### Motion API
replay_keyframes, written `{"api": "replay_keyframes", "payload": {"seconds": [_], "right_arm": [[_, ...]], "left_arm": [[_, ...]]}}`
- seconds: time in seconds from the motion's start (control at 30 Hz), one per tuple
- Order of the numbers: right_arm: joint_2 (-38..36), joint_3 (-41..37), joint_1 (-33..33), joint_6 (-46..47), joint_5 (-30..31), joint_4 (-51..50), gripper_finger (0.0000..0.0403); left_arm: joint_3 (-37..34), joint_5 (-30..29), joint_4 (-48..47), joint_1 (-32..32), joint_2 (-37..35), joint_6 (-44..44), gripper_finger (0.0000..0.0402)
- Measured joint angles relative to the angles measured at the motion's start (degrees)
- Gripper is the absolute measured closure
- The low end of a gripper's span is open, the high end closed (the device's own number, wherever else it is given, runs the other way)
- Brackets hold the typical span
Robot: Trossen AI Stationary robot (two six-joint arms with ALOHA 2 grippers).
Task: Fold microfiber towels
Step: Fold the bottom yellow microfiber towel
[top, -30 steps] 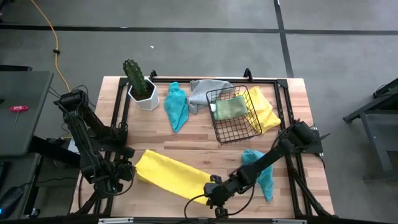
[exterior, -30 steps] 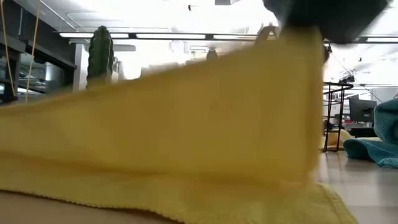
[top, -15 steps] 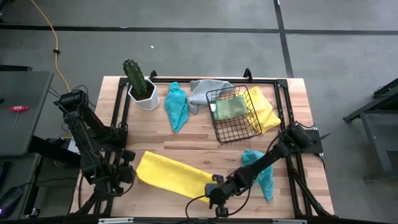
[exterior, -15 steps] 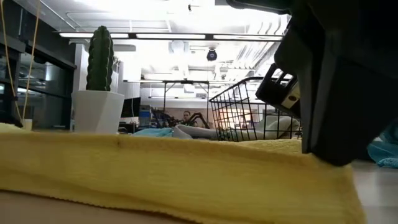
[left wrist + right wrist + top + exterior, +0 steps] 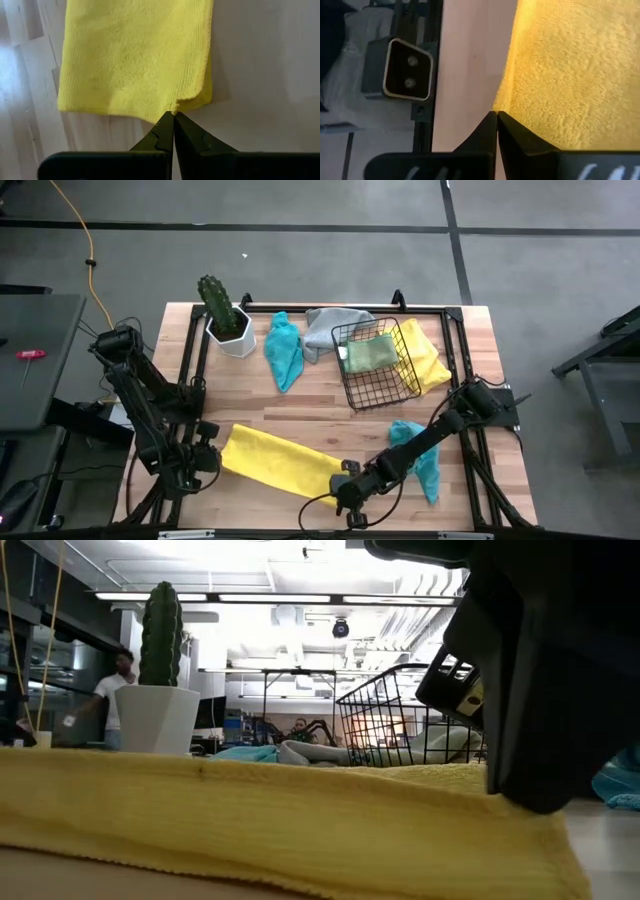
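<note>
- The left gripper [image 5: 173, 117] sits low at the table's [image 5: 310, 398] front-left, its arm bent back toward the left edge; the fingers are pressed together, tips pinching the corner of the folded yellow towel [image 5: 282, 463].
- The right gripper [image 5: 496, 116] is low at the front centre, its arm reaching in a long slant from the right side of the table; its fingers are also pressed together, tips on the opposite end edge of the same towel.
- That towel is held stretched as a long folded strip between the two grippers, slanting along the front of the table (in the low view it fills the foreground, with the right gripper's dark body looming over its end).
- A teal towel [image 5: 423, 455] lies crumpled just under the right arm, near the front-right.
- Further back, a basket [image 5: 378, 370] holds a green towel [image 5: 371, 354]; a second yellow towel [image 5: 426, 357] lies beside and partly under it, a grey towel [image 5: 325, 327] behind its left corner, and another teal towel [image 5: 284, 350] to the left.
- A cactus [image 5: 222, 307] in a white pot stands at the back-left corner.
- Bare wood shows between the strip and the basket, and along the left side.
- A person [image 5: 113, 690] stands in the room beyond the table.
</note>
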Motion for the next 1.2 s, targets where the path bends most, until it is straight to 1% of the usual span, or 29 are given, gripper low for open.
{"api": "replay_keyframes", "payload": {"seconds": [0.1, 0.23, 0.37, 0.47, 0.57, 0.63, 0.7, 0.77, 0.9, 0.97, 1.07, 1.2], "right_arm": [[0.0, 0.1, 0.0, 1.1, 0.6, -0.5, 0.0388], [0.0, 2.9, 0.0, 0.9, 1.7, -7.3, 0.0344], [0.0, 7.5, 0.0, -1.4, 6.7, -17.9, 0.029], [-0.1, 11.0, 0.0, -2.5, 11.1, -24.1, 0.0257], [-0.2, 12.6, 0.0, -3.0, 16.2, -26.9, 0.0238], [-0.2, 12.7, 0.0, -4.4, 18.2, -27.0, 0.0233], [-0.2, 12.5, -0.1, -6.1, 18.4, -25.8, 0.0233], [-0.2, 11.0, -0.2, -7.3, 17.6, -22.4, 0.024], [-0.2, 8.1, -0.6, -8.9, 15.3, -15.7, 0.0273], [-0.1, 6.5, -0.8, -9.0, 15.2, -14.4, 0.0294], [-0.1, 6.0, -0.8, -9.0, 15.3, -13.4, 0.032], [-0.1, 5.6, -0.8, -9.6, 15.8, -13.1, 0.0344]], "left_arm": [[0.0, 2.7, -0.1, 0.0, 0.0, 0.0, 0.0401], [0.0, 3.3, -0.2, 0.0, 0.0, 0.0, 0.0401], [0.0, 3.4, -1.2, 0.0, 0.0, 0.0, 0.04], [0.0, 3.4, -2.7, 0.0, -0.2, 0.0, 0.0398], [0.0, 3.3, -3.3, 0.0, -1.5, 0.0, 0.0397], [0.0, 2.9, -3.2, 0.0, -2.8, -0.2, 0.0397], [0.0, 2.7, -3.1, 0.0, -3.9, -1.3, 0.0396], [0.0, 2.8, -3.0, 0.0, -4.8, -2.5, 0.0396], [0.1, 3.1, -2.8, 0.0, -5.1, -3.7, 0.0396], [0.1, 3.3, -2.8, 0.0, -5.1, -4.4, 0.0393], [0.1, 4.2, -2.6, 0.2, -5.1, -4.5, 0.0376], [0.1, 4.8, -2.6, 0.2, -5.1, -4.5, 0.0337]]}}
